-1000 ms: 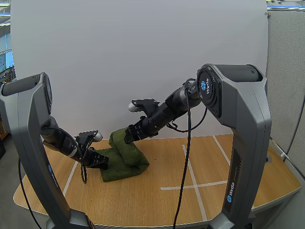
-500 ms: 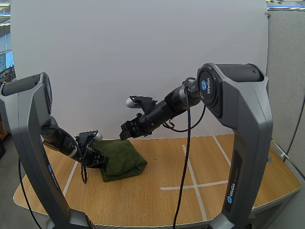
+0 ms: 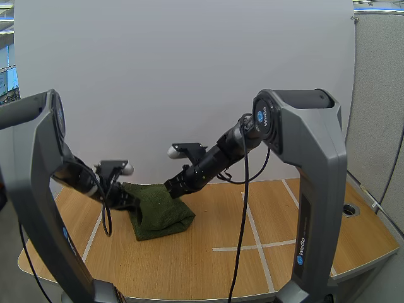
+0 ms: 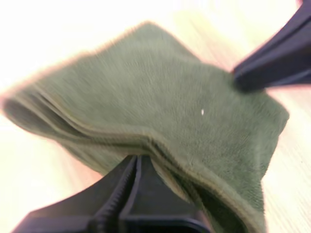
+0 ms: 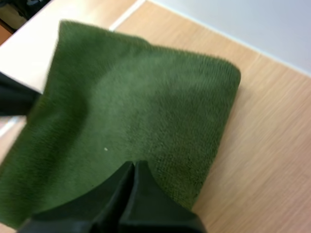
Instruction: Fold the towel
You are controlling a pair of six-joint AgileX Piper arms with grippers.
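Dark green towel [image 3: 161, 214], folded into a thick pad, flat on the left part of the desk [image 3: 208, 259]. Sits between the two tools: left tool [image 3: 125, 201] at its left edge, right tool [image 3: 175, 188] at its far right corner, low over the cloth. Seen from the left wrist, left tool [image 4: 136, 162] closed into one dark wedge, tip right at the towel's [image 4: 160, 97] layered edge, cloth lapping over it; right tool [image 4: 272, 68] above the opposite edge. Seen from the right wrist, right tool [image 5: 131, 167] likewise pressed together, tip above the towel's [image 5: 136, 111] top face, left tool [image 5: 14, 102] dark at the far side. Fuzzy terry nap with short loops and hemmed borders. Shows several layers stacked at the open side and a rounded fold at the other. Roughly rectangular, a little puffed. Pale wood-grain desk with a rounded front, crossed by white tape lines [image 3: 255, 235] to the right of the towel, well apart from it.
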